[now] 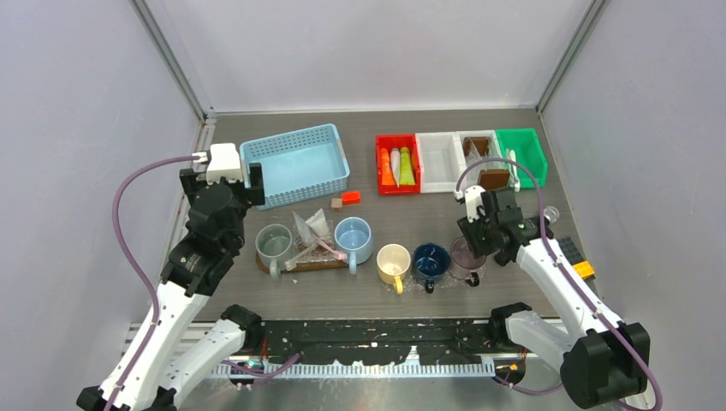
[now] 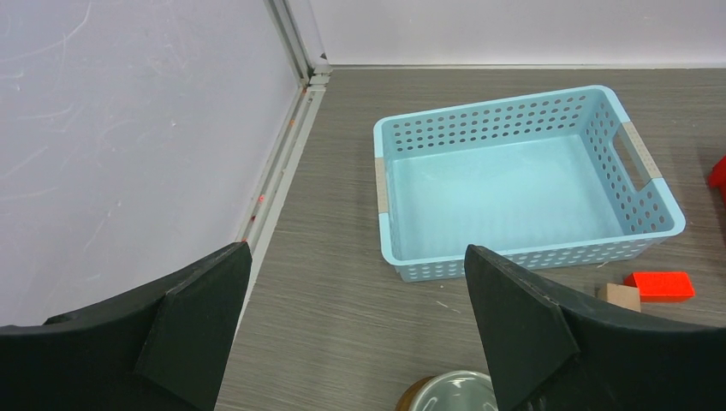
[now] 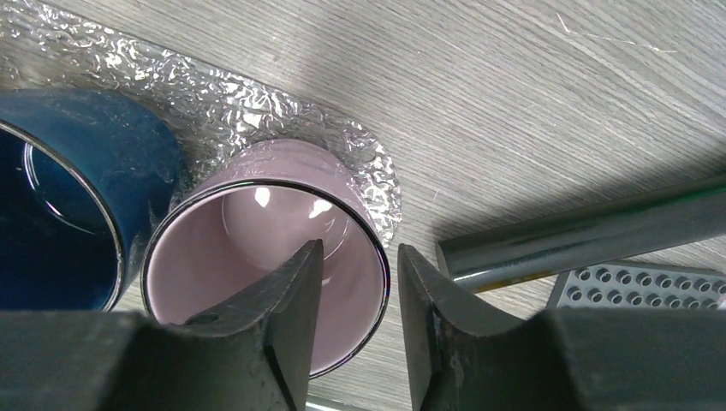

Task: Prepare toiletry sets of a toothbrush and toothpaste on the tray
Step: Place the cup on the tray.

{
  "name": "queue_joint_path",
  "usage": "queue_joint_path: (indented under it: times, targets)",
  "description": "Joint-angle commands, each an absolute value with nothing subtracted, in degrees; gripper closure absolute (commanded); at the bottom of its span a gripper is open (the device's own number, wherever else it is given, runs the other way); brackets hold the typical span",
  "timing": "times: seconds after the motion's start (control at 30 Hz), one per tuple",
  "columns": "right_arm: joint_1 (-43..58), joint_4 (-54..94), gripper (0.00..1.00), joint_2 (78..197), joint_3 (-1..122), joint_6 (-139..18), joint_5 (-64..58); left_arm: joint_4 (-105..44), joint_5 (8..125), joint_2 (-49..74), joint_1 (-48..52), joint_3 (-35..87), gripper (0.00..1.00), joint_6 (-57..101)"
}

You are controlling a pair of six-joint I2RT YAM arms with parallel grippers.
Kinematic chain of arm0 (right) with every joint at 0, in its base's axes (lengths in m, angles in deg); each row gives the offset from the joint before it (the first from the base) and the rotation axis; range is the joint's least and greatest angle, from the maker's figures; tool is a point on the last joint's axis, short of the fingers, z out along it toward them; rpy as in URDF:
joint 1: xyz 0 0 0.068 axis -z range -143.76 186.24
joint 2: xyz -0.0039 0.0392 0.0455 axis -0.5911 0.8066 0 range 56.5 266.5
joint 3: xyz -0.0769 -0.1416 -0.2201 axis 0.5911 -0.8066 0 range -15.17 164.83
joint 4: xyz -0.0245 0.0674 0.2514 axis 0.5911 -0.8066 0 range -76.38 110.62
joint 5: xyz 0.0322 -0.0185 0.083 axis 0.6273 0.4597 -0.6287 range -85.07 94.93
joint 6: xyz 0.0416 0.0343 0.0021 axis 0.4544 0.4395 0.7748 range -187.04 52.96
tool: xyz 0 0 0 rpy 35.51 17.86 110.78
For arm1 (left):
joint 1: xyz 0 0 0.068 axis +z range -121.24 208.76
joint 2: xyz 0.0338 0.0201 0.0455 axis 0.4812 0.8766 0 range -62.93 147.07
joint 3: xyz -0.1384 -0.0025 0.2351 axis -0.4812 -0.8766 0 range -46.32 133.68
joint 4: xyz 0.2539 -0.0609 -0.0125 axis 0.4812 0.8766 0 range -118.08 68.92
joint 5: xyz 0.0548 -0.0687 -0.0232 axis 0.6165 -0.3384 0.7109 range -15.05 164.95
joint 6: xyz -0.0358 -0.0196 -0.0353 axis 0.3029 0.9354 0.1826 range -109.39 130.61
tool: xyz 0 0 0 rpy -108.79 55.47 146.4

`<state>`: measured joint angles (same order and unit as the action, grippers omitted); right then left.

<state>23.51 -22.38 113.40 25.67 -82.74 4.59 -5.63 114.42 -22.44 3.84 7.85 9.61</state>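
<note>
Right arm bends forward and down at the table's 4 o'clock. The right gripper (image 3: 360, 248) is parted, straddling the rim of the mauve ceramic mug (image 3: 248, 257), one finger inside, one outside. The navy glazed mug (image 3: 51, 214) stands just beside it at 9 o'clock. Left arm reaches up at 9 o'clock, the left gripper (image 2: 357, 253) spread wide beside the light blue perforated plastic basket (image 2: 531, 254). The toothpaste tubes (image 1: 406, 167) lie in the red plastic bin (image 1: 379, 163) at 1 o'clock. A pink toothbrush (image 1: 321, 250) lies across the brown tray (image 1: 301, 265).
</note>
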Motion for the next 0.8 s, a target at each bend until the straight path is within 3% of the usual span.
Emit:
queue_joint_path:
  times: [0.0, 0.13, 0.3, 0.47, 0.57, 0.77]
  targets:
    - [23.55, -24.10, 0.54, 111.24, 27.80, -83.75, 6.39, -9.62, 115.00, -22.93, 4.33, 7.55, 0.01, 8.68]
    - [23.58, -25.47, 0.55, 109.77, 27.99, -83.80, 8.29, -9.63, 114.60, -23.02, 4.33, 7.47, 0.01, 8.68]
    - [23.58, -26.05, 0.74, 108.44, 27.73, -83.58, 9.60, -9.54, 114.33, -23.28, 4.33, 7.62, 0.01, 8.76]
    - [23.58, -26.21, 0.83, 108.81, 27.80, -83.48, 9.65, -9.45, 114.25, -23.68, 4.33, 7.64, 0.01, 8.76]
    - [23.58, -26.24, 0.93, 108.85, 27.86, -83.56, 9.58, -9.45, 114.24, -23.59, 4.33, 7.58, 0.01, 8.76]
    - [23.58, -26.36, 0.97, 108.93, 27.92, -83.64, 9.50, -9.58, 114.15, -23.44, 4.33, 7.49, 0.01, 8.58]
